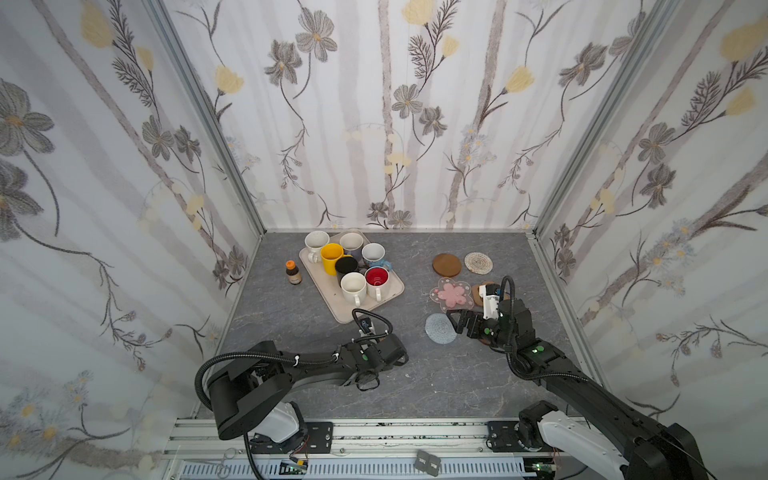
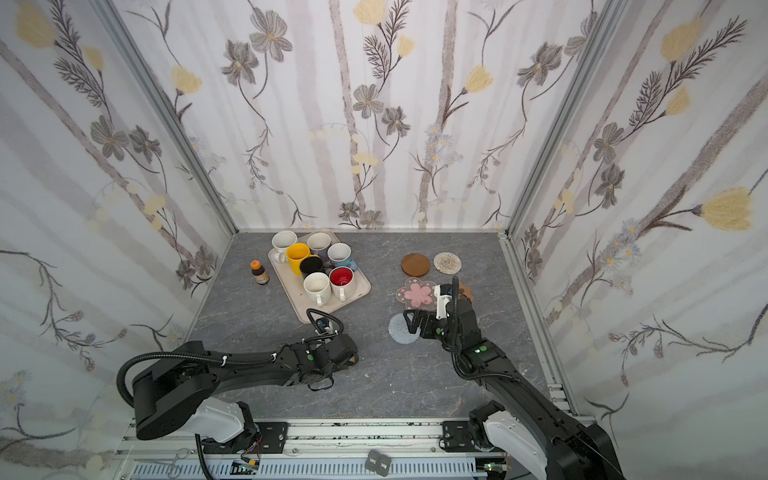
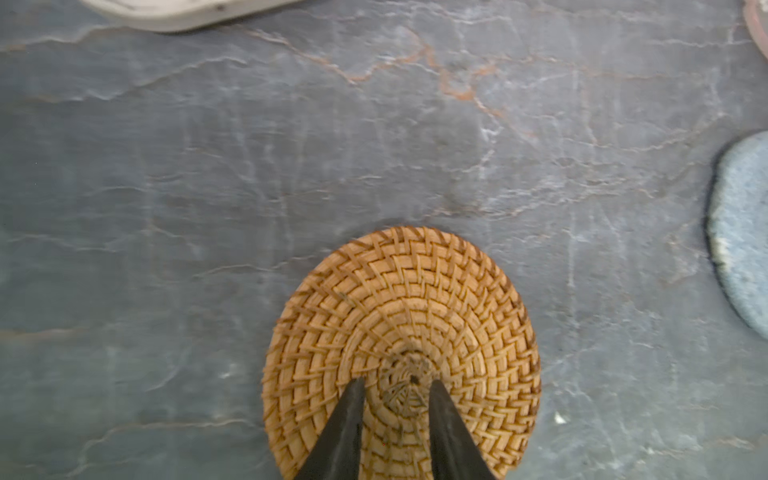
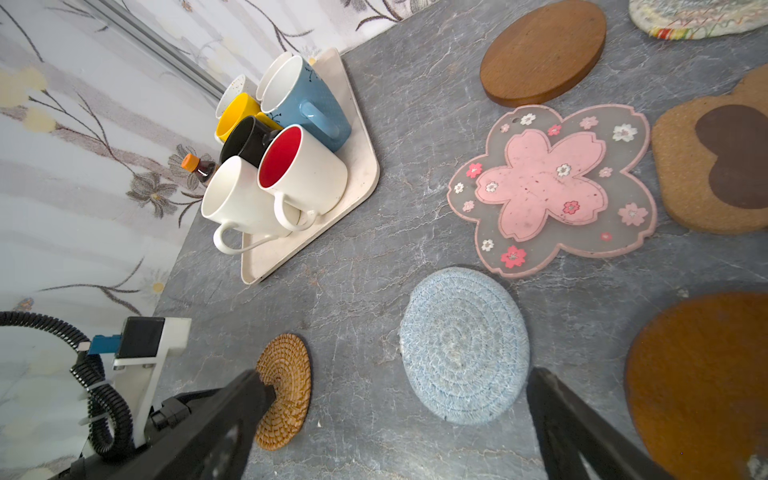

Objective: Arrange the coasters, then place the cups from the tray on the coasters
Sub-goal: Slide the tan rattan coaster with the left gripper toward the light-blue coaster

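Observation:
The beige tray [image 1: 328, 293] at the back left holds several cups [image 1: 353, 286], among them yellow [image 1: 331, 255], black [image 1: 346, 264] and one red inside [image 1: 376, 277]. On the right lie the coasters: wood disc [image 1: 447, 264], cream woven [image 1: 478, 262], pink blossom [image 1: 451, 293], brown paw [image 4: 715, 166], amber disc [image 4: 698, 382] and grey-blue crochet [image 1: 438, 330]. My left gripper [image 3: 398, 384] points down at the centre of the tan rattan coaster [image 3: 399, 299], its jaws a narrow gap apart with nothing between them. My right gripper [image 4: 399, 378] stands wide open at the crochet coaster's near edge.
A small brown bottle with an orange cap [image 1: 293, 273] stands left of the tray. Flowered walls close in the grey table [image 1: 415, 374] on three sides. My right arm covers part of the paw and amber coasters in both top views.

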